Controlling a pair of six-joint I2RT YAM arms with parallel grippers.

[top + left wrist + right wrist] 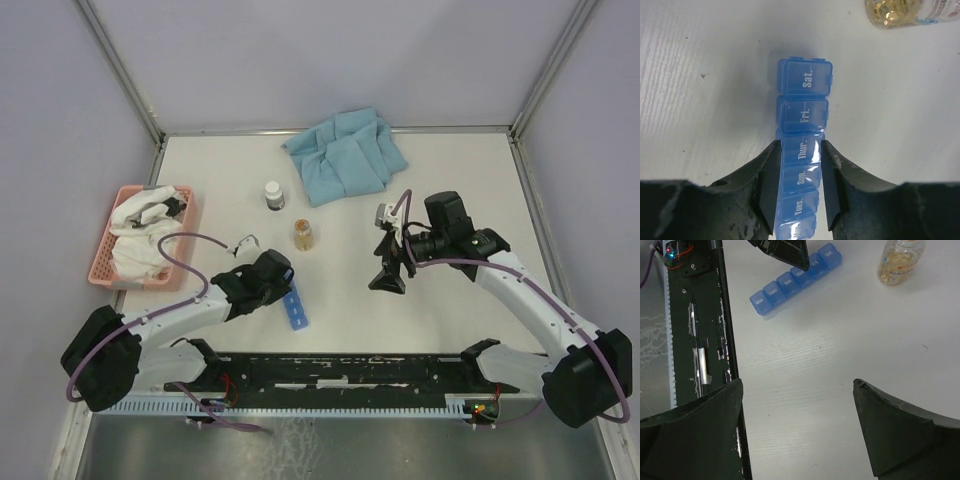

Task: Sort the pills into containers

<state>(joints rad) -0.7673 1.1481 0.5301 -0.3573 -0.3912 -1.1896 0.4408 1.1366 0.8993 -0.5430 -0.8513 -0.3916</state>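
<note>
The blue pill box [295, 310] lies flat on the white table [450, 180], close to the front edge and a little left of the middle. It is a thin strip of small square cups in a row, and each lid has a day on it. The lids look closed. From the left wrist view, the "Sat." cup is at the far end of the pill box [803, 115], with "Fri." next to it. The left gripper [283, 287] is low over the strip. Its two black fingers [771, 165] are close together and press on both sides of the box, near the "Thur." and "Sun." cups, so it holds the pill box. The right gripper [388, 277] is up over the bare table to the right, well apart from the box. It is wide open [797, 390] and holds nothing. A small clear bottle [304, 235] with yellow pills [895, 265] in it stands farther back. Behind it stands a dark bottle [274, 195] with a white cap. A blue cloth [345, 155] lies at the back. A pink basket [100, 262] sits on the left.
</note>
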